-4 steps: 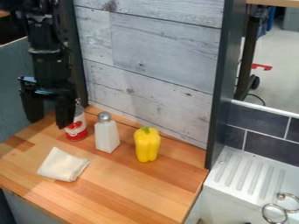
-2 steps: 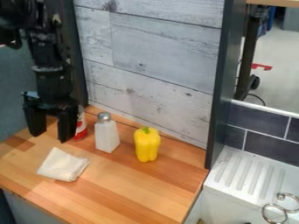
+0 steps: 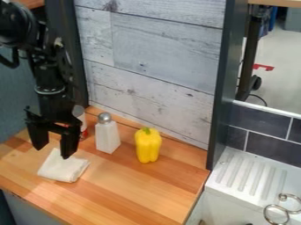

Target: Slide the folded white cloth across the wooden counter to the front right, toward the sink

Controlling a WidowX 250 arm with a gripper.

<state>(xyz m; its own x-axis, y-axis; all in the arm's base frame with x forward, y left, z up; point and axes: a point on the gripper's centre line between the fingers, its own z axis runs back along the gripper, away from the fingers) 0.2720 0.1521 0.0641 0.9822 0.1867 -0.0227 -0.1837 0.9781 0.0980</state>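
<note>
One cloth [image 3: 66, 169] nearest the jaws, spread apart | 1 bottle [image 3: 84, 132] | 1 shaker [image 3: 108, 137] | 1 yellow pepper [image 3: 148, 146]

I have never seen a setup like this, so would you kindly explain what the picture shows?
The machine is a black robot arm, seen from a fixed camera looking down at a slant. Its two-fingered hand hangs at the left, fingers spread, holding nothing. Just by the fingertips in this view is a folded white cloth, lying on the wooden counter. A red-and-white container is partly hidden behind the hand. Further right stand a white shaker and a yellow pepper.
</note>
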